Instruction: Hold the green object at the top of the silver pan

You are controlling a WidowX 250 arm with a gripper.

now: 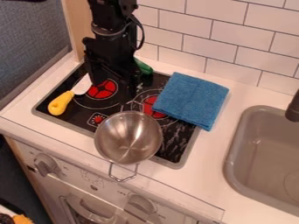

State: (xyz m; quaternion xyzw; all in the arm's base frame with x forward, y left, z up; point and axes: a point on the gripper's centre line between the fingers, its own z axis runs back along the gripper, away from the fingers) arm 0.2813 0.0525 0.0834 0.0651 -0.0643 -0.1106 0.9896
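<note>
"Is the gripper point(119, 81) open or closed?"
"Open. It hangs above the stovetop point(181, 162)."
"And the green object point(143, 67)?"
"Partly hidden behind it, by the stovetop's back edge."
"The silver pan point(125, 135)?"
"Up front, handle towards the oven."
"Beside those?"
"A yellow-handled knife point(60, 103) at left, a blue cloth point(192, 99) at right, then the sink point(257, 151)."

My black arm point(109, 11) drops in from the view's top edge, left of centre, a dark cable point(140, 33) bowing out on the view's right side, with my black pincer point(114, 72) hanging down below.
</note>
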